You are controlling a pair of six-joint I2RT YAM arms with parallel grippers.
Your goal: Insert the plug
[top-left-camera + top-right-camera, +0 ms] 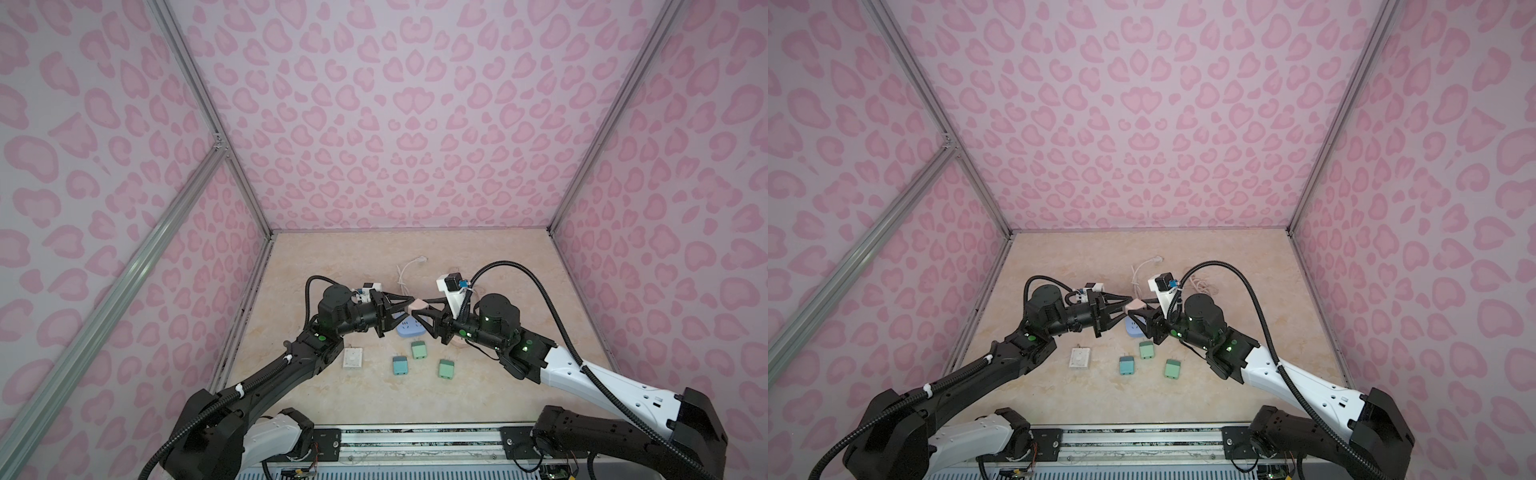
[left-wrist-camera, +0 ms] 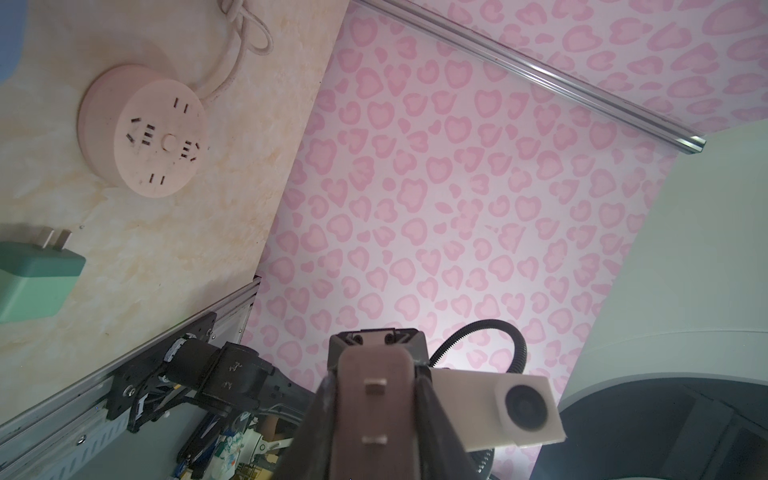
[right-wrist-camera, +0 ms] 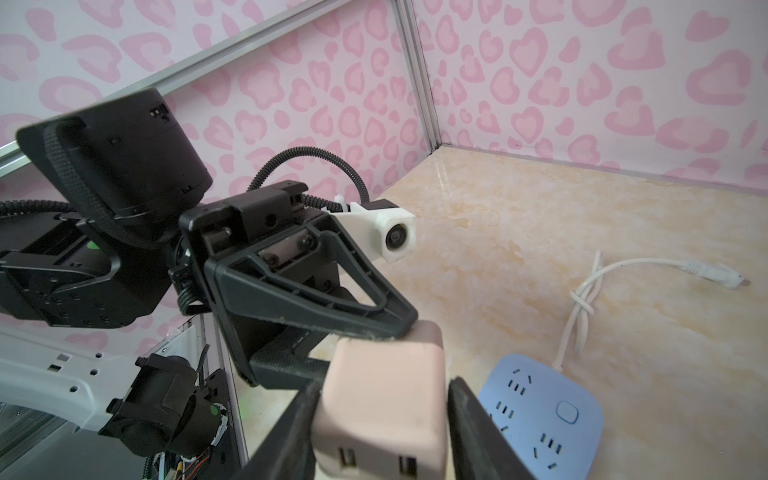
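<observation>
The pink plug [image 1: 417, 306] [image 1: 1136, 304] hangs in the air over the table's middle, held between both grippers. My left gripper [image 1: 409, 302] [image 2: 376, 386] is shut on it, and the plug's [image 2: 376, 415] two metal prongs face the left wrist camera. From the other side my right gripper [image 1: 424, 311] [image 3: 382, 415] is shut on the plug's [image 3: 382, 399] body, at the end with two USB ports. A blue power strip [image 1: 409, 329] [image 3: 548, 415] lies on the table just below. A round pink socket [image 2: 145, 133] lies further right, mostly hidden under the right arm in both top views.
Two green plugs [image 1: 419, 350] [image 1: 446, 369], a teal plug [image 1: 400, 365] and a white adapter [image 1: 353, 357] lie on the marble table [image 1: 519, 270] in front. The strip's knotted white cable [image 1: 409, 266] [image 3: 590, 291] trails toward the back wall. Pink patterned walls enclose three sides.
</observation>
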